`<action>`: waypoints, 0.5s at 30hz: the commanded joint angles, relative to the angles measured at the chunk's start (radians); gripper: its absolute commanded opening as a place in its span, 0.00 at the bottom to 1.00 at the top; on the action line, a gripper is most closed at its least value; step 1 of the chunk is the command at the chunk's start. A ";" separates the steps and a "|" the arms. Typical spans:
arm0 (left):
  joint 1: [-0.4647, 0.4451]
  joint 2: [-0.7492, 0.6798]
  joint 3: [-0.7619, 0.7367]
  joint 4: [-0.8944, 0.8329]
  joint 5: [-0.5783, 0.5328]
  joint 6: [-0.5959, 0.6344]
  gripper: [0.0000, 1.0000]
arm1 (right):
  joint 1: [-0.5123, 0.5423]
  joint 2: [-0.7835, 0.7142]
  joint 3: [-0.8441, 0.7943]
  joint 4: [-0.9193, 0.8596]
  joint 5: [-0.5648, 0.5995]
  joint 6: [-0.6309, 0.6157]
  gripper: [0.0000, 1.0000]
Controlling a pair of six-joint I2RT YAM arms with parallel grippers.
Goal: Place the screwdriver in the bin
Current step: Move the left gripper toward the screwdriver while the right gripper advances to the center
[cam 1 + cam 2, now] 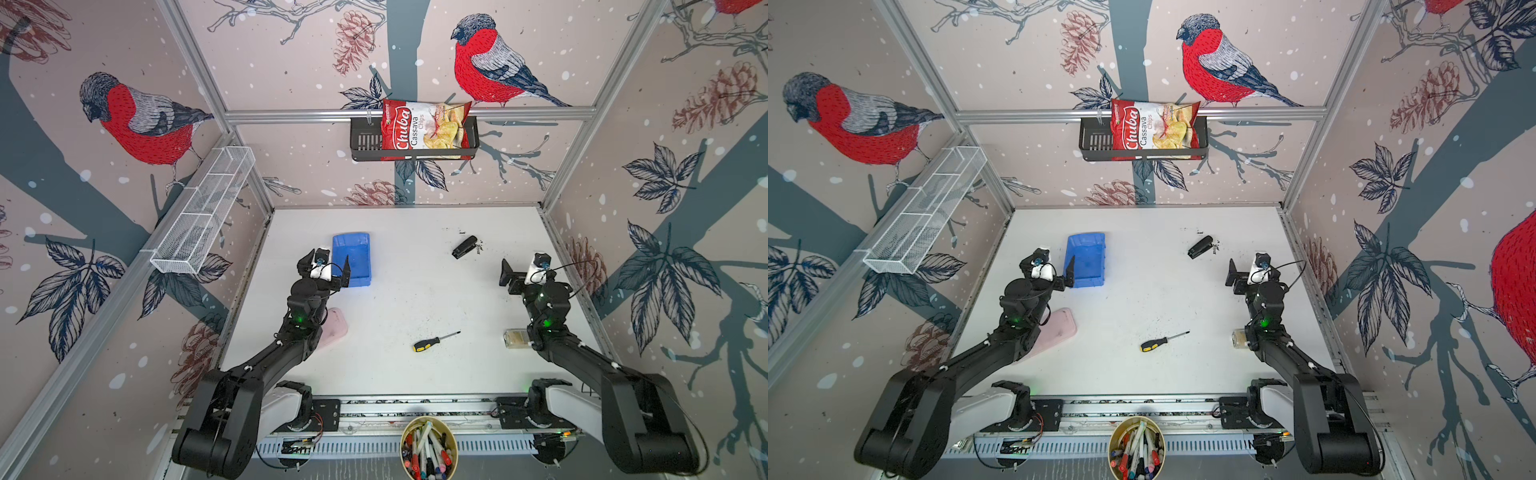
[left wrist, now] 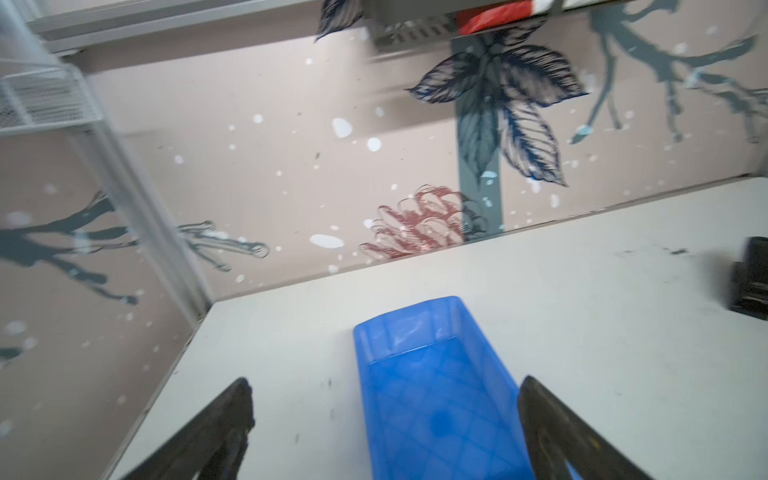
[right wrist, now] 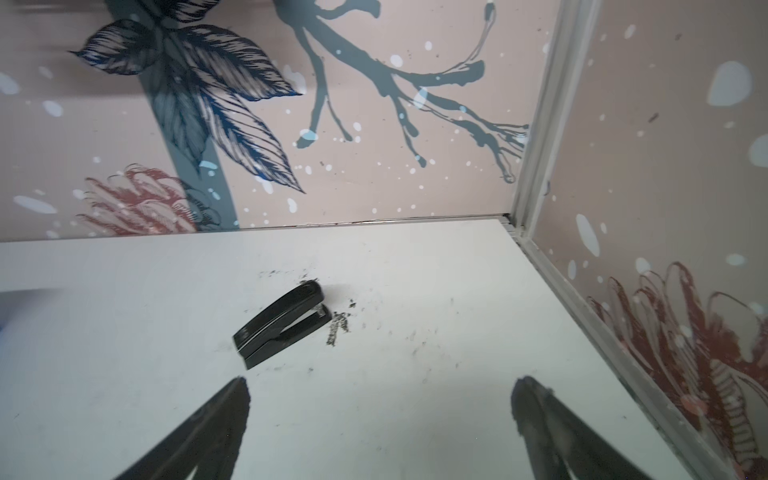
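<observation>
Only readable text is on the chips bag [image 1: 424,129], the same bag [image 1: 1152,129] in both top views, sitting in the black slotted basket [image 1: 365,141] on the back wall. White script "Chuba" on red, with "Cassava Chips" beside it. Print runs sideways. The small green logo [image 1: 388,117] is too small to read.

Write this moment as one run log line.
screwdriver: on table, untouched | bin: empty | left gripper: open, near bin | right gripper: open, empty

Both arms are stretching forward; the left pincer [image 2: 384,382] and the right pincer [image 3: 382,381] are gaping wide, gripping nothing.
</observation>
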 commanded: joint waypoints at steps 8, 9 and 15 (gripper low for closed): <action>-0.151 -0.081 0.084 -0.366 0.267 0.022 0.98 | 0.047 -0.230 0.088 -0.542 -0.309 -0.263 0.99; -0.176 -0.077 0.095 -0.384 0.270 0.017 0.98 | 0.048 -0.249 0.100 -0.598 -0.329 -0.279 1.00; -0.338 -0.012 0.154 -0.458 0.255 0.017 0.98 | 0.065 -0.374 0.137 -0.859 -0.454 -0.402 1.00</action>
